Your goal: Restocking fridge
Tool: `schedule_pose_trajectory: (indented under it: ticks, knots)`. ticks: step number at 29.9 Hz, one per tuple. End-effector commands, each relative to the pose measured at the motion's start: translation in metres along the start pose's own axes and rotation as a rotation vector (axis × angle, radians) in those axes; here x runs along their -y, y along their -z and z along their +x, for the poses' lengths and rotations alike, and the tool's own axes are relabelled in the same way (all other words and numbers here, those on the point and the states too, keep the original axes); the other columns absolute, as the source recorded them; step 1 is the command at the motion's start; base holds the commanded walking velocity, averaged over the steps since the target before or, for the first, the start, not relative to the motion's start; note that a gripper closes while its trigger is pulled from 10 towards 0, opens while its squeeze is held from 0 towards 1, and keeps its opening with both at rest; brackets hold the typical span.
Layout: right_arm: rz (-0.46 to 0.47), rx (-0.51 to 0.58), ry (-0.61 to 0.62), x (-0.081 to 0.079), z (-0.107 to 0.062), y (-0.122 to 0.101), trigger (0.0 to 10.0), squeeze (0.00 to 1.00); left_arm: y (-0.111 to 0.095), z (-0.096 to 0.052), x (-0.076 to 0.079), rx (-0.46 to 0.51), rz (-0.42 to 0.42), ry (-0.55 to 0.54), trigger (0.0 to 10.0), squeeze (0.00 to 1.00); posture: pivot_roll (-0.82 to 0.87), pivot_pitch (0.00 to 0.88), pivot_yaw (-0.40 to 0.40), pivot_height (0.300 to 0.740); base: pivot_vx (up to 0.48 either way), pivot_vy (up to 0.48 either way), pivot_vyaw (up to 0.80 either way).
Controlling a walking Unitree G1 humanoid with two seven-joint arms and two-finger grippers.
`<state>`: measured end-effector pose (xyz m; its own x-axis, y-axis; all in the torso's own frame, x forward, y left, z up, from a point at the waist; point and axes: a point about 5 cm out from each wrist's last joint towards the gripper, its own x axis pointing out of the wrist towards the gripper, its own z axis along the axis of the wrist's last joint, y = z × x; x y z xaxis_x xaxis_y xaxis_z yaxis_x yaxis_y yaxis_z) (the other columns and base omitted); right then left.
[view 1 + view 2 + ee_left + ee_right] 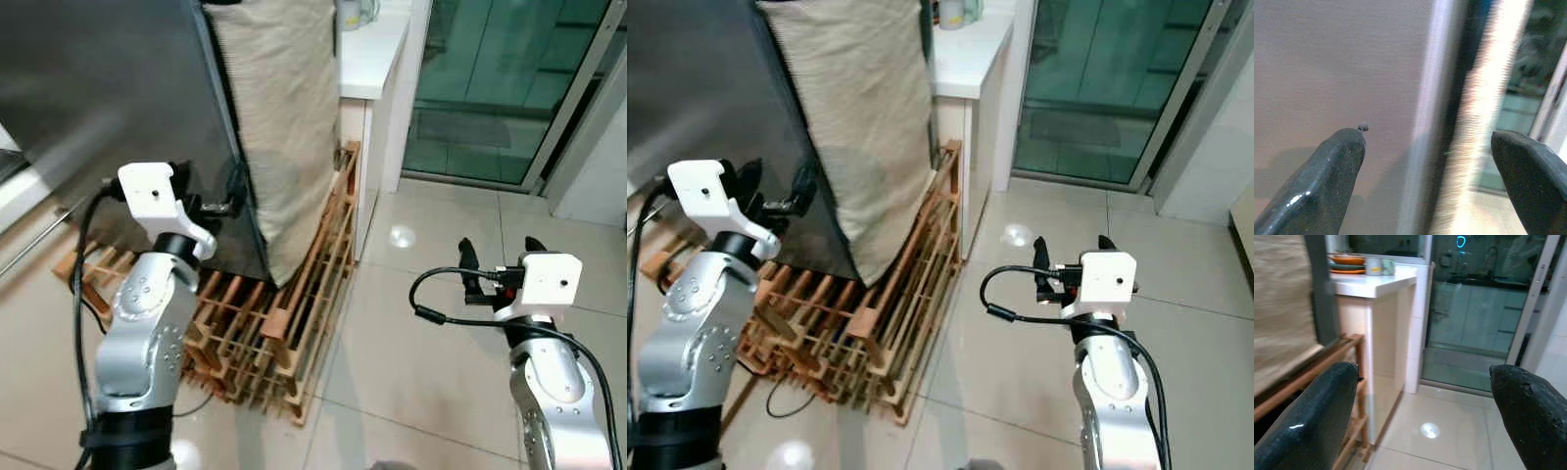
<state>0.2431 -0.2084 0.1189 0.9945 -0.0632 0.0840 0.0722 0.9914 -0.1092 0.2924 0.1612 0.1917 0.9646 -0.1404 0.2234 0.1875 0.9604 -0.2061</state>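
A dark steel fridge (108,88) fills the upper left and stands on a wooden pallet (284,323). A beige woven cloth (284,127) hangs down its right side. My left gripper (217,201) is raised at the fridge's lower right corner, open, with the fridge's vertical edge (1432,98) between its fingers and nothing held. My right gripper (498,250) hovers open and empty above the tiled floor to the right, well away from the fridge.
A white counter (367,54) stands behind the fridge, with stacked plates (1347,262) and a mug (1374,267) on it. A glass sliding door (500,78) closes the back right. Pale floor tiles (411,362) stretch between the pallet and my right arm.
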Motion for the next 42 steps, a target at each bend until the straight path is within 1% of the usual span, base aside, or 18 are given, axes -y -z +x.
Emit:
schedule_pose_trajectory:
  ticks: [1,4,8,12,14,18,21,25,29,32,36,38,40,42]
  knots:
    - [0.016,0.0,-0.009,-0.002,0.001,0.002,10.0,0.0,-0.011,0.001,-0.008,0.05,0.016,-0.017,10.0,0.0,-0.1,0.0,0.081,0.74,0.0,0.0,0.0]
    - [0.01,-0.012,-0.019,-0.002,0.0,0.004,10.0,0.0,-0.009,0.0,-0.013,0.038,0.046,-0.041,10.0,0.0,-0.1,0.0,0.076,0.74,0.0,0.0,0.0]
    - [0.008,-0.012,-0.02,-0.002,0.001,0.005,10.0,0.0,-0.006,0.002,-0.012,0.022,0.053,-0.049,10.0,0.0,-0.1,0.0,0.072,0.74,0.0,0.0,0.0]
    - [0.009,-0.01,-0.018,-0.002,0.003,0.004,10.0,0.0,0.0,0.006,-0.013,-0.013,0.082,-0.056,10.0,0.0,-0.1,0.0,0.072,0.74,0.0,0.0,0.0]
    - [0.01,-0.01,-0.017,-0.002,0.003,0.004,10.0,0.0,0.001,0.007,-0.012,-0.018,0.053,-0.033,10.0,0.0,-0.11,0.0,0.073,0.74,0.0,0.0,0.0]
    - [0.007,-0.013,-0.014,0.0,0.003,0.005,10.0,0.0,0.0,0.007,-0.011,-0.028,0.044,-0.015,10.0,0.0,-0.11,0.0,0.075,0.74,0.0,0.0,0.0]
    - [0.024,-0.038,0.021,0.007,0.002,0.011,10.0,0.0,0.006,0.01,-0.01,-0.046,0.043,-0.019,10.0,0.0,-0.11,0.0,0.074,0.74,0.0,0.0,0.0]
    - [0.02,-0.037,0.014,0.006,0.003,0.011,10.0,0.0,0.013,0.016,-0.002,-0.068,0.017,0.009,10.0,0.0,-0.11,0.0,0.075,0.74,0.0,0.0,0.0]
    - [0.017,-0.041,0.026,0.009,0.004,0.013,10.0,0.0,0.014,0.021,-0.007,-0.086,-0.004,0.018,10.0,0.0,-0.11,0.0,0.075,0.74,0.0,0.0,0.0]
    - [0.015,-0.046,0.033,0.012,0.003,0.015,10.0,0.0,0.012,0.022,-0.006,-0.091,-0.024,0.042,10.0,0.0,-0.12,0.0,0.075,0.74,0.0,0.0,0.0]
    - [0.011,-0.05,0.034,0.013,0.002,0.016,10.0,0.0,0.011,0.022,-0.001,-0.091,-0.057,0.07,10.0,0.0,-0.12,0.0,0.075,0.74,0.0,0.0,0.0]
    - [0.009,-0.055,0.038,0.014,0.001,0.017,10.0,0.0,0.009,0.02,0.006,-0.096,-0.082,0.113,10.0,0.0,-0.12,0.0,0.075,0.74,0.0,0.0,0.0]
    - [0.009,-0.06,0.041,0.015,0.0,0.019,10.0,0.0,0.01,0.016,0.012,-0.107,-0.087,0.15,10.0,0.0,-0.12,0.0,0.077,0.74,0.0,0.0,0.0]
    - [0.009,-0.062,0.041,0.014,0.0,0.02,10.0,0.0,0.013,0.015,0.013,-0.116,-0.074,0.156,10.0,0.0,-0.12,0.0,0.075,0.74,0.0,0.0,0.0]
